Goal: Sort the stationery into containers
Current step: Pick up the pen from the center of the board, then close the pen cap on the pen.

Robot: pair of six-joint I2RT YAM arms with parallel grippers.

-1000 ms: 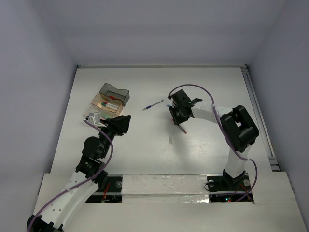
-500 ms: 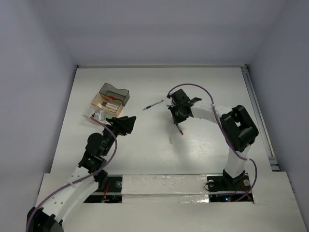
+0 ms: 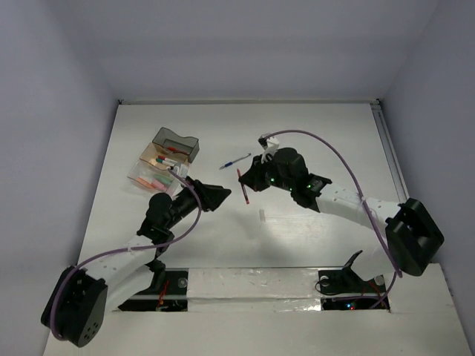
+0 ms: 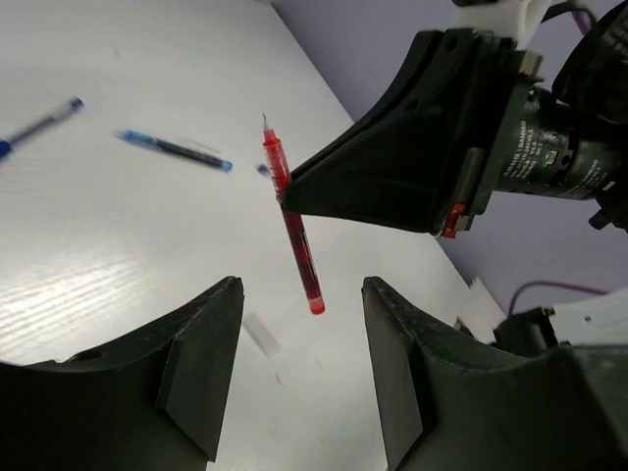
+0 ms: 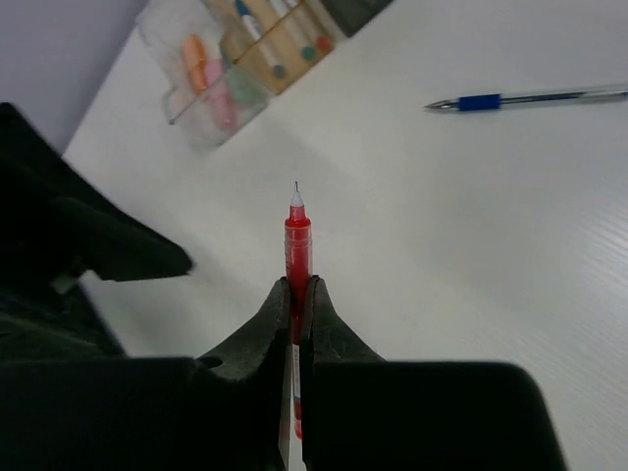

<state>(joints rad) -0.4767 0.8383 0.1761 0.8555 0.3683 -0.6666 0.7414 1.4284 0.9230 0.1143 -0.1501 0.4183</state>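
My right gripper [image 3: 247, 182] is shut on a red pen [image 3: 242, 185] and holds it above the table, tip up in the right wrist view [image 5: 297, 240]. My left gripper [image 3: 223, 194] is open and empty, just left of the pen. In the left wrist view the pen [image 4: 292, 231] hangs just beyond my open left gripper [image 4: 300, 294], held by the right gripper [image 4: 287, 193]. The containers [image 3: 158, 169] sit at the far left, with the smoky grey one [image 3: 177, 144] behind. They hold markers and pink and orange pieces [image 5: 211, 78].
A blue pen [image 3: 236, 160] lies on the table beyond the grippers, also in the right wrist view [image 5: 530, 98]. The left wrist view shows it [image 4: 39, 123] and a second dark blue pen [image 4: 177, 150]. A small clear piece [image 3: 263, 215] lies near the middle.
My right gripper has lifted the red pen off the table and swung it left. My left gripper has moved right, away from the containers, toward the pen.
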